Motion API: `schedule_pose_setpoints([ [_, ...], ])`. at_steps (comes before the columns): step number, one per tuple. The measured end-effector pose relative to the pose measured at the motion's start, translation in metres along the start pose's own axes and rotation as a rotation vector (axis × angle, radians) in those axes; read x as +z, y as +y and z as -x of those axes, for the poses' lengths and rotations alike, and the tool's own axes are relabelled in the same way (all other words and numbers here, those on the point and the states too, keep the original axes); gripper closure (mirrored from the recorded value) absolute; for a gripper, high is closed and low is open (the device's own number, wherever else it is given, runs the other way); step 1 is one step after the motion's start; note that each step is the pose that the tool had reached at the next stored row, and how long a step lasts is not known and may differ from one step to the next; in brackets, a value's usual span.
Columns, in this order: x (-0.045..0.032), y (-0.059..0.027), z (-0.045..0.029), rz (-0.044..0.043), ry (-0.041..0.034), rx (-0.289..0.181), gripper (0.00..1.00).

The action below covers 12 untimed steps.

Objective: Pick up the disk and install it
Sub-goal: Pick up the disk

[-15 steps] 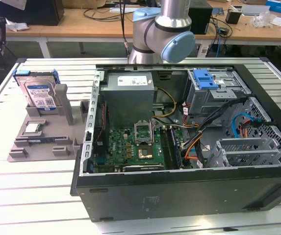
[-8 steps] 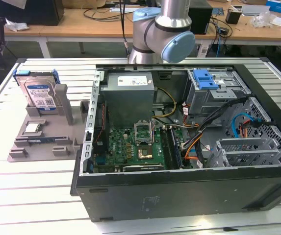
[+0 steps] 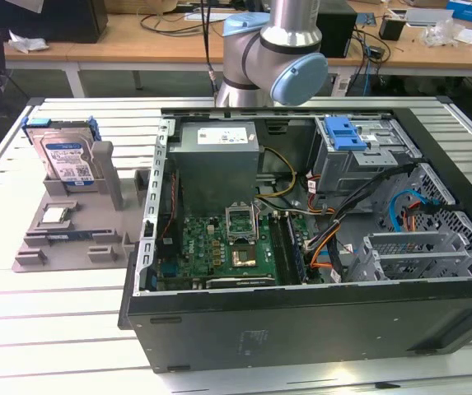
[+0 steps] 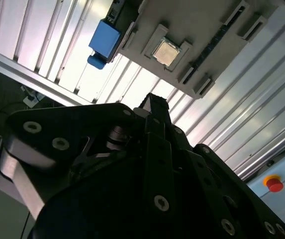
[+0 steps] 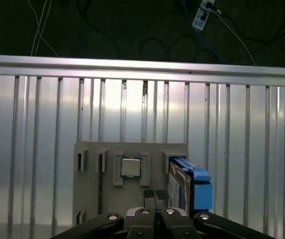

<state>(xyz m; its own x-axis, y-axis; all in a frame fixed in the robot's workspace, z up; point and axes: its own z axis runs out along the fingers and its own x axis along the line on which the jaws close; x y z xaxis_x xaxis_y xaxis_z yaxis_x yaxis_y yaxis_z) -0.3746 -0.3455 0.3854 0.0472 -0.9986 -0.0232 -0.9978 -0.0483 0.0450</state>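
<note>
The disk (image 3: 67,160) stands on edge in a grey holder (image 3: 63,239) at the exterior view's left, its white-and-blue label facing out and blue rails along its sides. In the first wrist view the disk (image 5: 181,185) appears edge-on with its blue rail beside the holder (image 5: 90,199). In the second wrist view the disk (image 4: 104,40) shows as a blue rail end. My gripper (image 5: 155,195) hangs high above the holder, shut with nothing between its black fingers. Its tip (image 4: 154,102) hovers off to one side of the disk, well apart from it.
An open computer case (image 3: 301,313) lies on the slatted metal table (image 3: 54,329), with a motherboard (image 3: 227,243), grey power supply (image 3: 217,156) and a drive cage with a blue caddy (image 3: 347,133). A processor chip (image 5: 131,167) sits in the holder. The arm's base (image 3: 273,58) rises behind the case.
</note>
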Motion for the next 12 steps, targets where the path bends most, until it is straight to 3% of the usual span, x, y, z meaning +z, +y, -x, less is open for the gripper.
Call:
schedule_pose_setpoints([
  [4,0.0000,0.0000,0.0000,0.0007,0.0014,-0.033,0.89],
  [8,0.0000,0.0000,0.0000,0.0008,0.0015,-0.034,0.89],
  [12,0.0000,0.0000,0.0001,-0.0006,-0.0004,0.029,0.89],
])
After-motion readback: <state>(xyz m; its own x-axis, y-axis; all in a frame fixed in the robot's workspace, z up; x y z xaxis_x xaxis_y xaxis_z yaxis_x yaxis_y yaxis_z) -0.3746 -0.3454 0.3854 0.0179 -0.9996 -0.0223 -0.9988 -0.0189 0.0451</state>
